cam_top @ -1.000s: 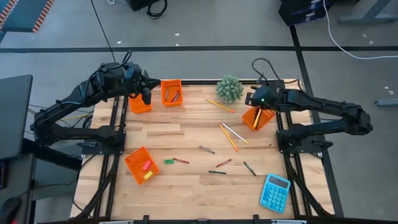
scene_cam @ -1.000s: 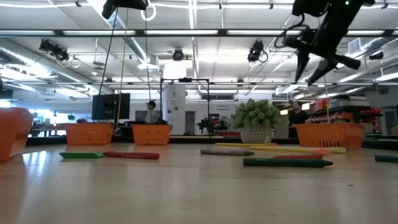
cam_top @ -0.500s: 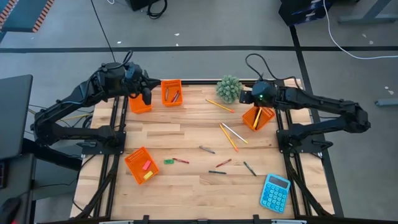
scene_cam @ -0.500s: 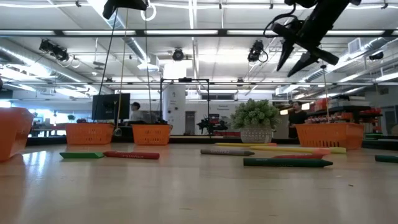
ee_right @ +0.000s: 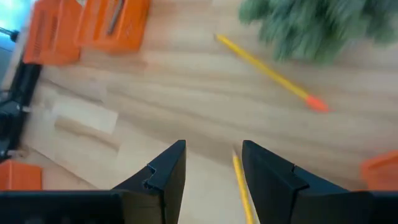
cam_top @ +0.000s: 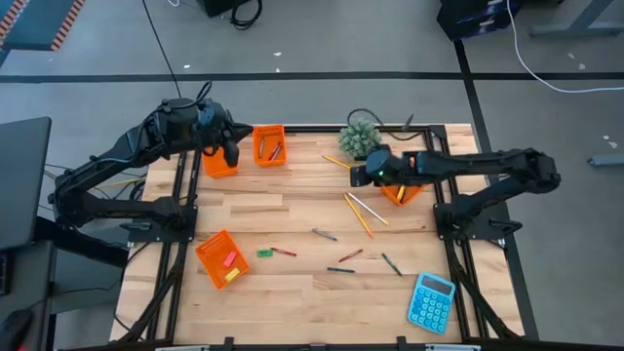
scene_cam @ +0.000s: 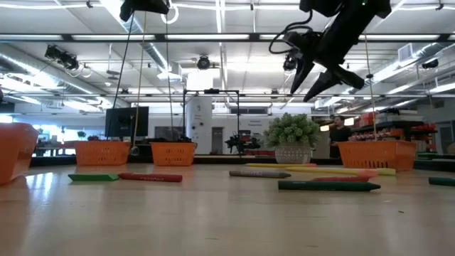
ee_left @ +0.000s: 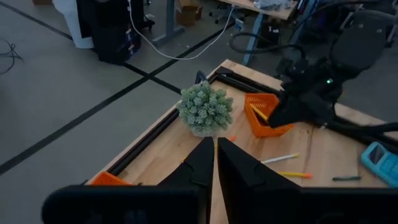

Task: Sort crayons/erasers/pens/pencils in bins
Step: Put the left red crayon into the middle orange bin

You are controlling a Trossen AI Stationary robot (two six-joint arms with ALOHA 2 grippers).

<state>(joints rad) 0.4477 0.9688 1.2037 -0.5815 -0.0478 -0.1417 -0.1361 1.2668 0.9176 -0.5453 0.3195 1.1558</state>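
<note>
Your right tool [cam_top: 363, 176] hangs spread and empty above the pencils [cam_top: 358, 213], which lie mid-bench on a diagonal, running from the plant [cam_top: 360, 137] toward the calculator [cam_top: 431, 301]. Your left tool [ee_left: 215, 163], pinched nearly shut and empty, sits over the far-left bins [cam_top: 219, 162]. The bench [cam_top: 292, 210] is pale wood planks; beyond it, an open workshop under strip lights.

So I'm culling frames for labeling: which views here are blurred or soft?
Right wrist view: motion-smeared, the plant and pencil streaked. Low view: the near table is out of focus, the crayons soft. High view: sharp, evenly lit. Left wrist view: dim, with the near fingers soft.
</note>
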